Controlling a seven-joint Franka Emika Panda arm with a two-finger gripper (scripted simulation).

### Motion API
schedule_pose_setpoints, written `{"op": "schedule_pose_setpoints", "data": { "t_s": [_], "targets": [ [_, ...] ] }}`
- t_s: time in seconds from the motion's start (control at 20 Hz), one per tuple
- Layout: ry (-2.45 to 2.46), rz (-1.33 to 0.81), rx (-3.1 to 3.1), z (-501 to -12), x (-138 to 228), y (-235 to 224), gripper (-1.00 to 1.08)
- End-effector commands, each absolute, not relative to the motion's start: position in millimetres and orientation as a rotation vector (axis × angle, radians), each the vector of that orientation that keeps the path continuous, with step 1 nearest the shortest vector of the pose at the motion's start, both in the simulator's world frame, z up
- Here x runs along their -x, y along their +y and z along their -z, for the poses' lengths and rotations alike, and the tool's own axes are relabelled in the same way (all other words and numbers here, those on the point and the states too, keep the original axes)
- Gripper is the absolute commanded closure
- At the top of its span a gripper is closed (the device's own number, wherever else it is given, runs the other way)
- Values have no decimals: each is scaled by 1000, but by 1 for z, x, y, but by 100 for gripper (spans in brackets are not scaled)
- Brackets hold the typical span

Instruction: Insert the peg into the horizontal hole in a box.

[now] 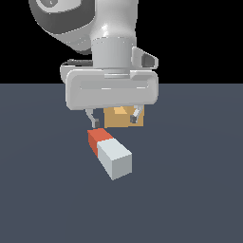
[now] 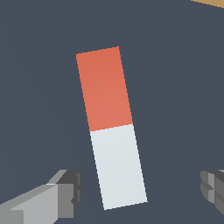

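Observation:
The peg (image 1: 110, 152) lies flat on the dark floor, its pale grey-white half toward the camera and its orange-red half behind. In the wrist view the peg (image 2: 111, 127) runs lengthwise between the two fingertips, with the grey-white end nearest them. My gripper (image 1: 114, 119) hangs open above the peg's orange-red end, touching nothing. Both fingers (image 2: 65, 189) stand well apart from the peg's sides. The tan box (image 1: 123, 116) sits behind the gripper and is mostly covered by the hand. A tan corner of the box (image 2: 212, 2) shows in the wrist view. The hole is hidden.
The dark grey-blue floor (image 1: 47, 190) stretches all around the peg and box. The arm's white hand body (image 1: 111, 88) fills the upper middle of the exterior view.

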State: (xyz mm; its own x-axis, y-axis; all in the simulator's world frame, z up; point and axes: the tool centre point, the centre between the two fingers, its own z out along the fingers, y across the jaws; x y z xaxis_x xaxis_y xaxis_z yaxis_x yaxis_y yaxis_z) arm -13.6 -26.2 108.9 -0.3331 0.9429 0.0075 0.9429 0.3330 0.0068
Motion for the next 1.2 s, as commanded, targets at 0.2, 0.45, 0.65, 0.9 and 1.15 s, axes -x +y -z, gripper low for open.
{"op": "schedule_pose_setpoints", "data": {
  "t_s": [0.2, 0.45, 0.65, 0.9, 1.15],
  "targets": [
    [-2663, 7, 1664, -88, 17, -40, -92],
    [-2706, 2, 1595, -78, 18, -46, -92],
    [-2721, 1, 1570, -75, 18, -49, -92],
    [-2719, 0, 1573, -75, 18, -49, -92],
    [-2719, 0, 1572, -69, 18, -49, -92]
  ]
}}
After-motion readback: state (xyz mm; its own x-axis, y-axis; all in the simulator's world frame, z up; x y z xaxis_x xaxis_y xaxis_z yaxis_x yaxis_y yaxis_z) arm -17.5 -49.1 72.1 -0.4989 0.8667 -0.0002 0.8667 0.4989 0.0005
